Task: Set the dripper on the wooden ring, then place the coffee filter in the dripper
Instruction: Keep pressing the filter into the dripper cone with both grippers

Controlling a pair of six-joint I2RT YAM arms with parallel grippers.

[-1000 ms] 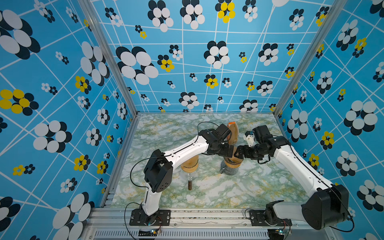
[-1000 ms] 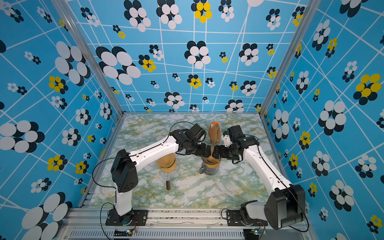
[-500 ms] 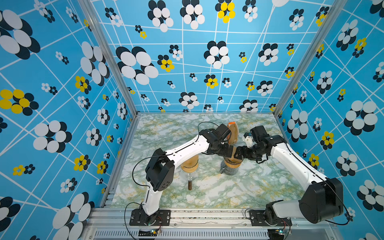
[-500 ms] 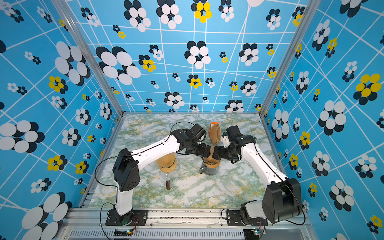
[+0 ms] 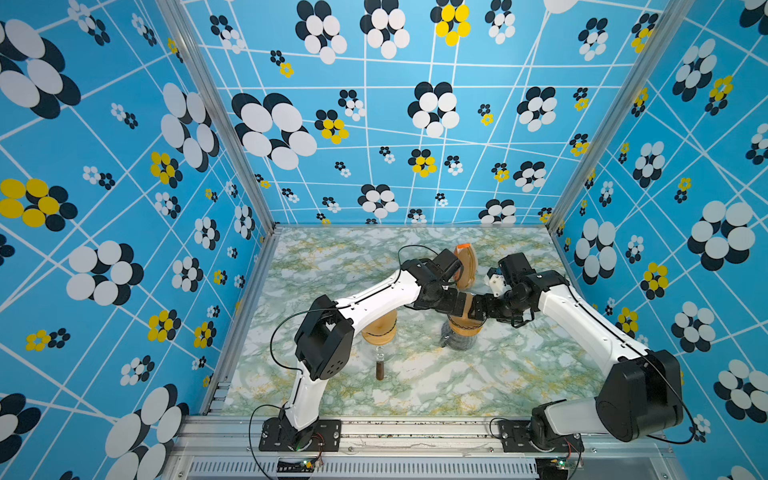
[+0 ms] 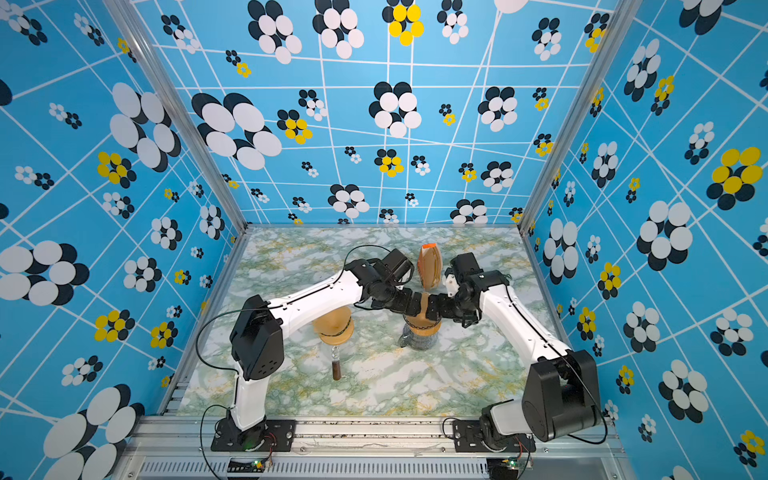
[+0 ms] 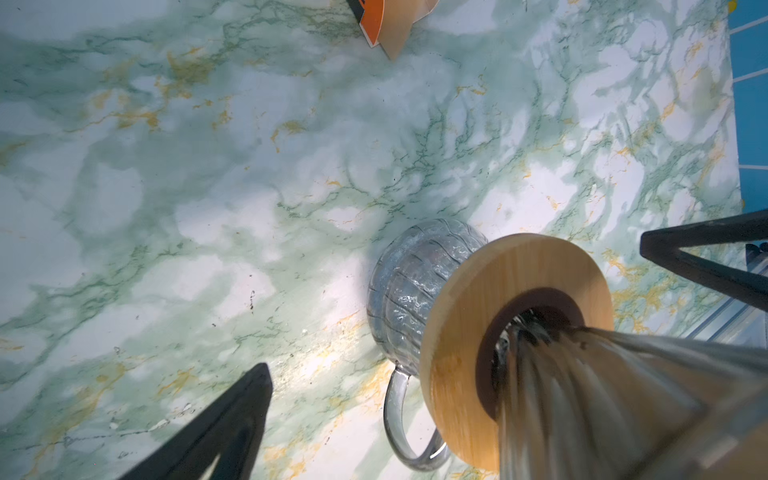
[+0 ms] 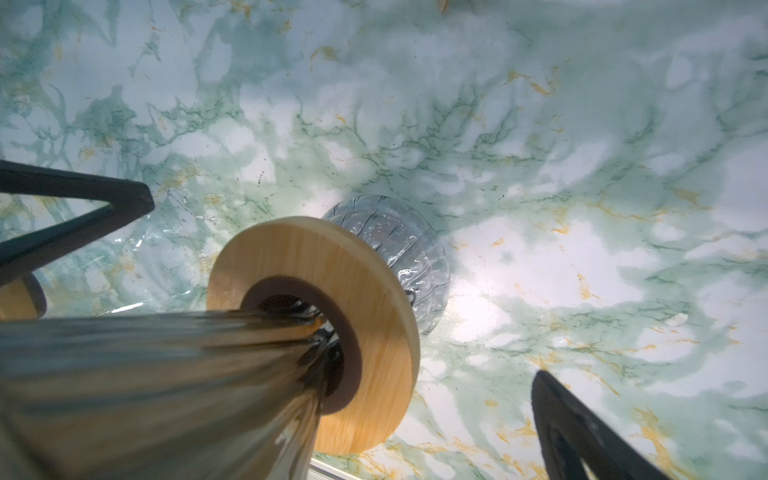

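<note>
**Both tools wide around the dripper, filter in the cone**

Left tool [image 7: 453, 307]: spread wide, holding nothing. Its black fingers [image 7: 232, 424] straddle the cone, one of them close to the glass; contact is not clear. Right tool [image 8: 343, 289]: the same from the right side, wide and empty, fingers [image 8: 582, 432] either side of the cone.

Between the two tools in both top views is the brown paper coffee filter [image 6: 424, 302]. It stands upright inside the clear ribbed glass cone dripper with a round wooden collar [image 8: 382, 299]. A brown tint shows through the glass in both wrist views. The tools cover the rim, so I can't tell if the paper lies flush to the wall.

The dripper rests by its collar on a ribbed glass cup with a handle [image 7: 407, 282], mid green-and-white marbled surface [image 5: 415, 386]. A tan filter pack with an orange top [image 5: 466, 266] stands just far of it. A tan rounded piece with a dark band [image 5: 379, 330] sits near-left under the left arm, well apart.

Judged step: the drop-in looks about done, leaving settle and clear out.
- Retreat with both tools wide, up first and then out, one arm at a time.
- Don't drag a finger along the paper edge; it is light and would likely lift out.
- The dripper only rests on the cup and looks top-heavy, so a sideways nudge could tip it.
- If the paper stands proud, press lightly down the centre, not at one side.
</note>
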